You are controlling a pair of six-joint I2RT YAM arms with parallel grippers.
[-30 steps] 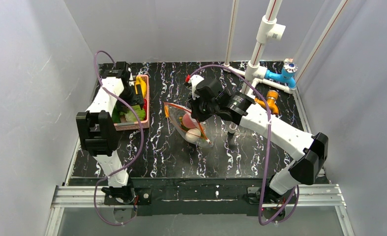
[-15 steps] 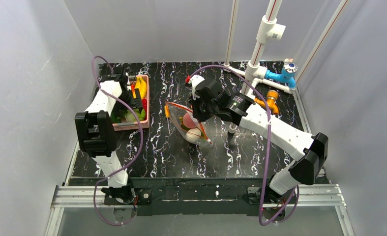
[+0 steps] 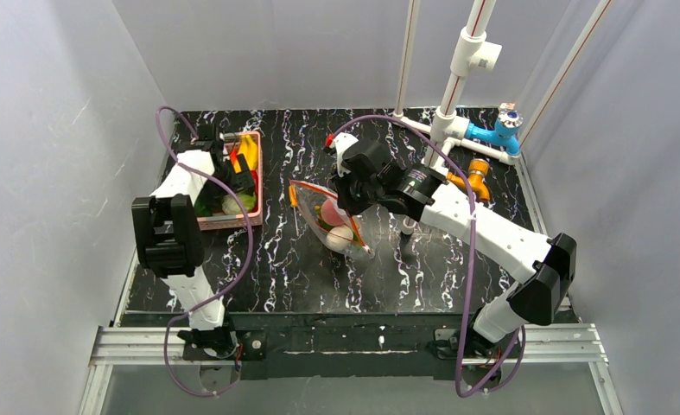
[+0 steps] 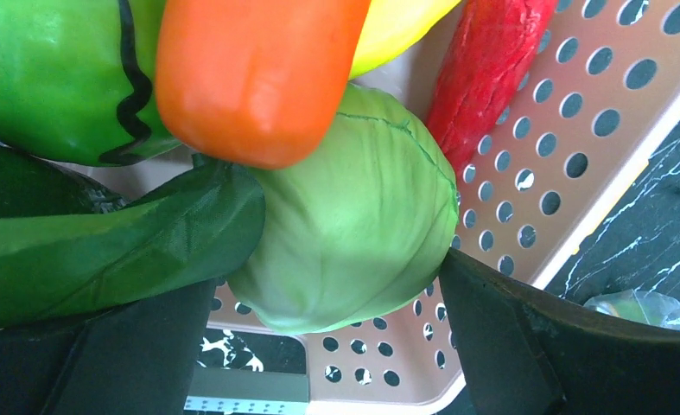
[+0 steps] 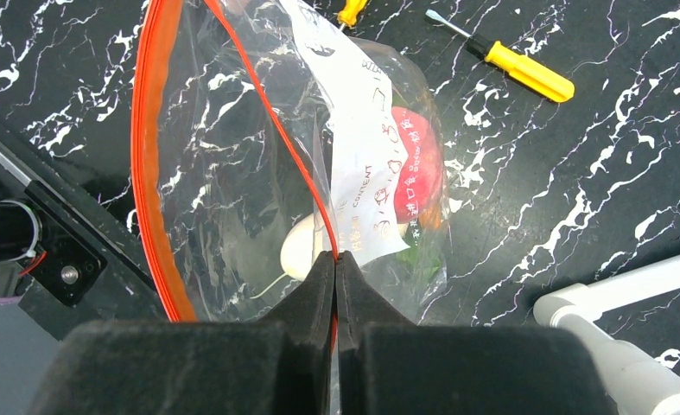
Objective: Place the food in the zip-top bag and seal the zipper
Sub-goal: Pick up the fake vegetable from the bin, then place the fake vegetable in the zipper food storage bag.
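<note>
- At bottom centre, gripper (image 5: 334, 259) with jaws pressed together on the thin red rim of the clear bag (image 5: 224, 173).
- Broad orange zipper (image 5: 150, 156) curving down the bag's left side, well apart from the pinched rim, so the mouth gapes open.
- Inside, partly behind a white label (image 5: 362, 173): red-pink ball (image 5: 424, 169), pale radish (image 5: 297, 249), and a scrap of green just below the ball.
- Beyond the bag on the black marbled surface (image 5: 578, 173): yellow-handled screwdriver (image 5: 517, 69), lying clear of the plastic.
- Second yellow handle (image 5: 351, 10) cut off by the top edge.
- At lower right, white pipe (image 5: 617, 281).
</note>
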